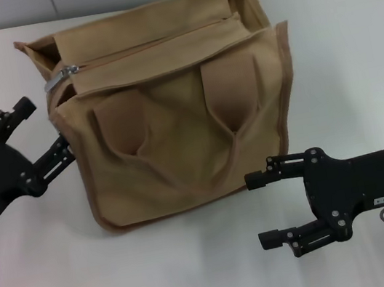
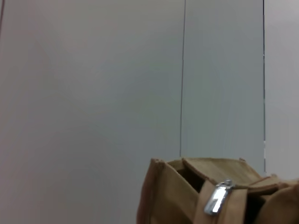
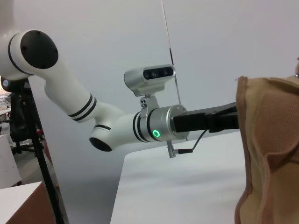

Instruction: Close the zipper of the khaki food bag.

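Note:
The khaki food bag [image 1: 176, 139] stands upright in the middle of the white table, a looped handle hanging down the front. Its zipper [image 1: 153, 43] runs along the top panel, and the silver pull tab [image 1: 66, 72] sits at the bag's left end. The left wrist view shows that tab [image 2: 216, 198] hanging over the end of the bag [image 2: 173, 196], with a dark gap behind it. My left gripper [image 1: 45, 127] is open beside the bag's left side, just below the tab. My right gripper [image 1: 260, 209] is open, low at the bag's front right corner, and holds nothing.
The white table [image 1: 199, 275] stretches in front of the bag and to both sides. A grey panelled wall [image 2: 93, 93] stands behind. In the right wrist view my left arm [image 3: 117, 126] reaches toward the far side of the bag [image 3: 266, 149].

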`<state>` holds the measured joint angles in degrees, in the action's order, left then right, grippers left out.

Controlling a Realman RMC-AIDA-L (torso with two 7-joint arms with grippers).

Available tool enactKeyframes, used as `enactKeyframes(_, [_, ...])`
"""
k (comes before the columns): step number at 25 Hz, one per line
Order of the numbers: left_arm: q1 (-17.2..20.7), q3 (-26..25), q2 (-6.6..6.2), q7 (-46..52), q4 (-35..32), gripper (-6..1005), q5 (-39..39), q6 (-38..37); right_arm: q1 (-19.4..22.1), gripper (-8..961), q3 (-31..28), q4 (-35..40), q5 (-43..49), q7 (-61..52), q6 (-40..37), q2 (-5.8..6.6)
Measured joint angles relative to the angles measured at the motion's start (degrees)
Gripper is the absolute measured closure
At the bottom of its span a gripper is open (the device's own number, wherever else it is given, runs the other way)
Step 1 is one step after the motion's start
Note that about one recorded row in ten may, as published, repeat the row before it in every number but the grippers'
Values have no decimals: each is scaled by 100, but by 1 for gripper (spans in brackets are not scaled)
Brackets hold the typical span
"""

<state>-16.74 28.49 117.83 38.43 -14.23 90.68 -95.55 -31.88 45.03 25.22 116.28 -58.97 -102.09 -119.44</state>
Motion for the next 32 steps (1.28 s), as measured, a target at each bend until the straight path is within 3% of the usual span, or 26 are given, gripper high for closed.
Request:
enactKeyframes(11, [-64,-548,52,-435,7,231,-39,185,-22,121,-12,0,0,-11,-29,0])
enactKeyframes(13, [-50,-933,65,-748,122,233,-40,162,-31,121,-11,0,0,-13,-35,0])
enactKeyframes(32, [-272,-994,102,-1889,675,250,-41,266,-90,120,-12,-103,-15,-9,-57,-9])
